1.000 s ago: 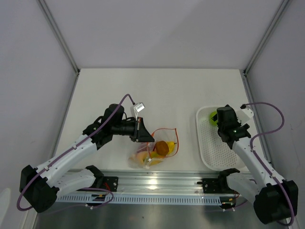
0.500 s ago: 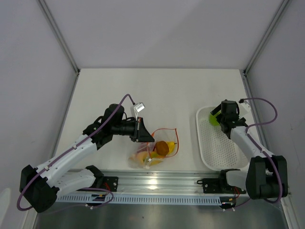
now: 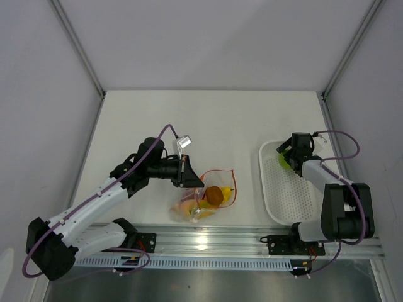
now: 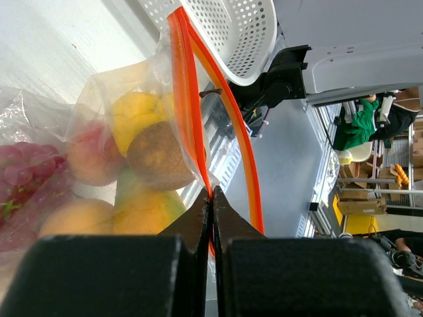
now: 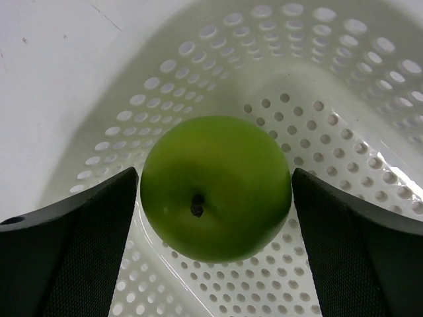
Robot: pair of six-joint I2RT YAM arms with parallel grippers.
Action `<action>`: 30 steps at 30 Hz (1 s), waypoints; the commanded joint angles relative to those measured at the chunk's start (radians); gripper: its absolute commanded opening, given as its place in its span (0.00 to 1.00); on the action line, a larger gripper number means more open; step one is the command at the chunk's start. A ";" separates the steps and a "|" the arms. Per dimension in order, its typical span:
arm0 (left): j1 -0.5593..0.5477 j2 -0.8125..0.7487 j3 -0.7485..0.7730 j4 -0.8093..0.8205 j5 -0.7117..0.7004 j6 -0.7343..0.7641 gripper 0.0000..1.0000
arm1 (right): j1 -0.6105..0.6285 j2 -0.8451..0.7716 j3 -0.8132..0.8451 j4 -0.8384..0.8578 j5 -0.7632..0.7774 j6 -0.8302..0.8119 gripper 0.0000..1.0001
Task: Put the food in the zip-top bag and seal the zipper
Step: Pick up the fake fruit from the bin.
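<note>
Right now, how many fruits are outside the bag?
1: the green apple, in the tray's far-left corner, inside the open right claw. The rest sit in the bag; the arm could hide more in the tray.

Green apple [image 3: 281, 163] half hidden!
Right gripper [image 3: 288, 153] covers much of it in the top view; at the left wrist, red grapes [image 4: 14, 170] run off the edge, zipper [image 4: 187, 99] disappears behind the left gripper's [image 4: 211, 195] pinched tips.

no readable text, labels or signs
</note>
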 commanded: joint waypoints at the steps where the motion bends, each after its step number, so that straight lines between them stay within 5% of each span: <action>1: 0.011 0.004 -0.006 0.031 0.015 0.004 0.01 | -0.005 0.016 0.029 0.057 -0.024 -0.001 0.98; 11: 0.009 0.006 -0.004 0.034 0.013 0.001 0.01 | -0.005 0.004 -0.014 0.077 -0.038 0.001 0.79; 30: 0.009 -0.013 -0.007 0.027 0.015 -0.007 0.01 | -0.005 -0.249 -0.063 -0.051 -0.050 -0.053 0.15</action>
